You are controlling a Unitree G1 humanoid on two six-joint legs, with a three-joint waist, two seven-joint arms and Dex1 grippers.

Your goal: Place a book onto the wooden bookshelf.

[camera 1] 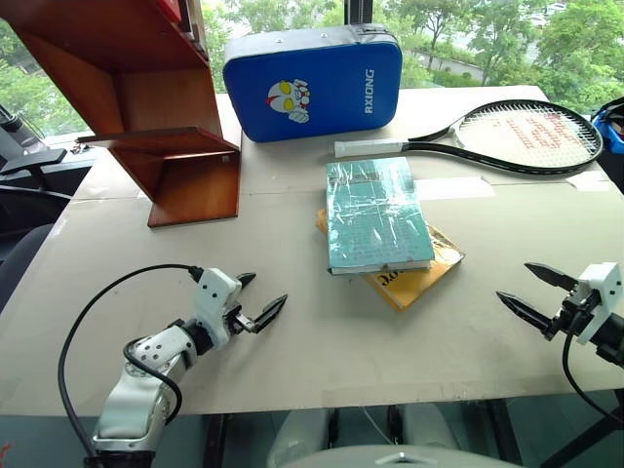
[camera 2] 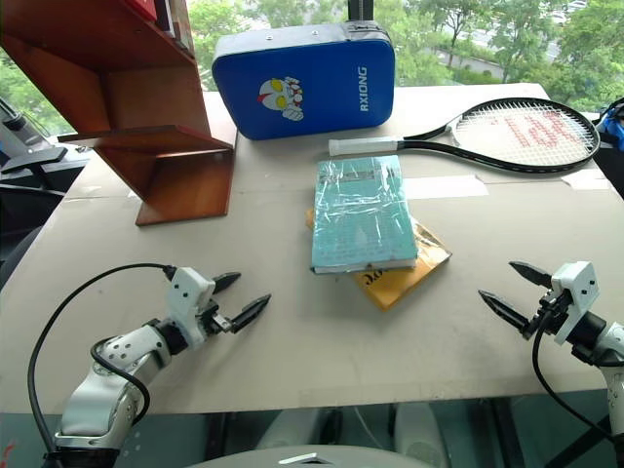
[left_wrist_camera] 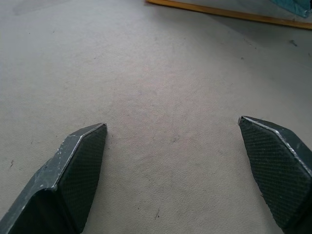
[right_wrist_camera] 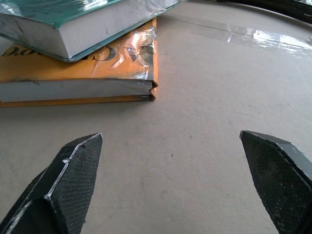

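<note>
A thick teal book (camera 1: 375, 214) in shiny wrap lies flat at the table's centre, stacked on a thinner yellow-orange book (camera 1: 414, 278). The reddish-brown wooden bookshelf (camera 1: 146, 107) stands at the far left of the table. My left gripper (camera 1: 258, 302) hovers open over the near left of the table, left of the books. At the near right my right gripper (camera 1: 531, 292) is open too, pointing toward the stack; its wrist view has the teal book (right_wrist_camera: 83, 19) and the orange book (right_wrist_camera: 73, 73) ahead of the fingers. Nothing is held.
A blue padded case (camera 1: 312, 83) stands at the back centre. A tennis racket (camera 1: 507, 136) lies at the back right. The table (camera 1: 292, 361) is covered in beige board; its front edge runs just below both grippers.
</note>
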